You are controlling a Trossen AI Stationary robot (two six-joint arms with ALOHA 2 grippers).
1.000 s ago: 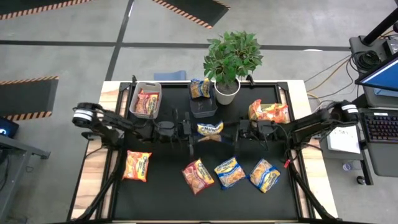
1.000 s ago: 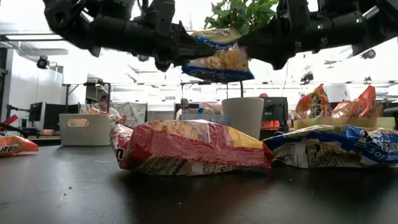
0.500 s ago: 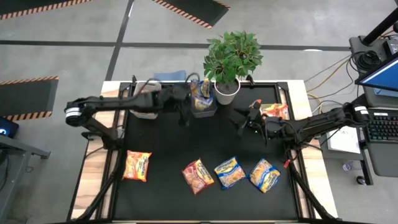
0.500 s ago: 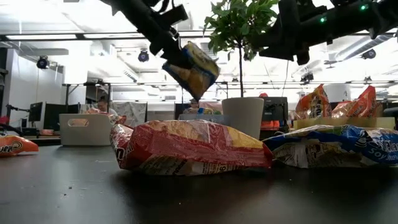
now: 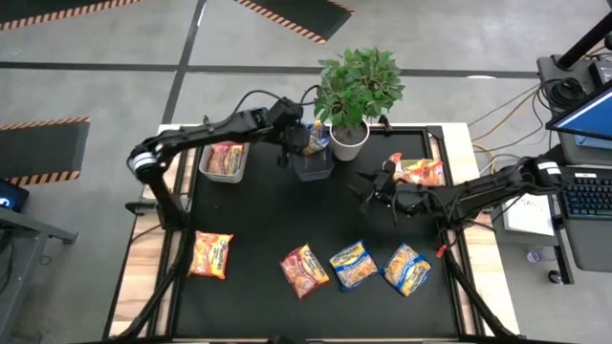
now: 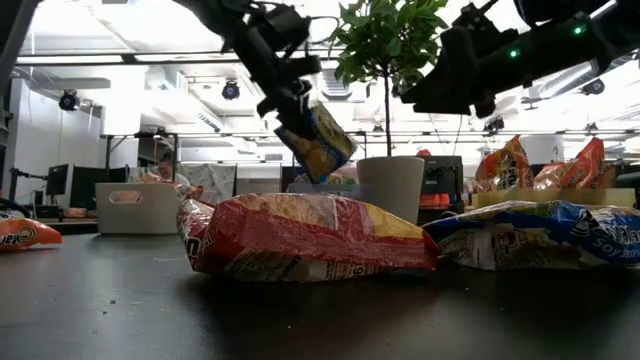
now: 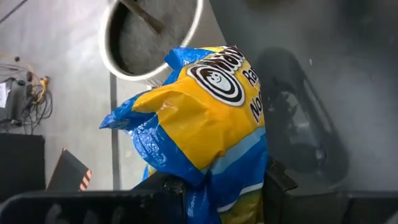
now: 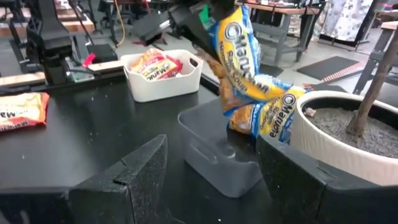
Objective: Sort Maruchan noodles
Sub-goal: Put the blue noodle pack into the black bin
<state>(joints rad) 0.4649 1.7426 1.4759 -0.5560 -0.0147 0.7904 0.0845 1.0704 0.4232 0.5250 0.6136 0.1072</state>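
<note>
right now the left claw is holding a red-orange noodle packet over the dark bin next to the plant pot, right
Not quite: the noodle packet in the left claw is blue and yellow, not red-orange, as the left wrist view shows plainly. The rest holds: it hangs over the dark bin next to the plant pot.

Around you: grey concrete floor with hazard-striped mats. Black tabletop edged in pale wood. A monitor and keyboard sit at one side. Ceiling strip lights glow over distant workbenches.
</note>
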